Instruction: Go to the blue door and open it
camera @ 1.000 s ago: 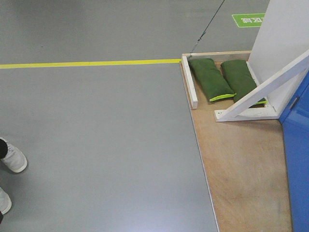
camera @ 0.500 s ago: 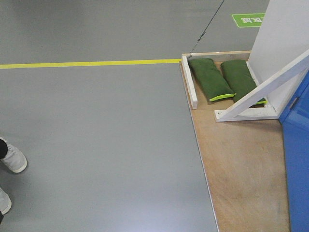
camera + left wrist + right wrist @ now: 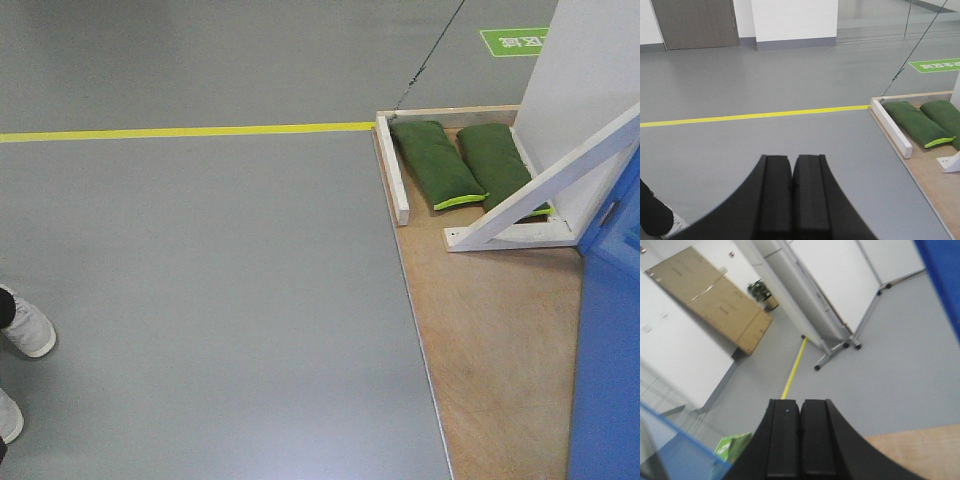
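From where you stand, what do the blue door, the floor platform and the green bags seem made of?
The blue door: blue frame with a see-through, blue-tinted panel, probably plastic or glass; frame's core unknowable. The platform: bare plywood, judging by tan grain and scuffs. The green bags: soft matte fabric, slumped, likely filled weights.

Nothing legible on show here.
A green floor sign lay just beyond the wooden platform, its white characters upside down and too small to read; print on the cardboard boxes was blurred.
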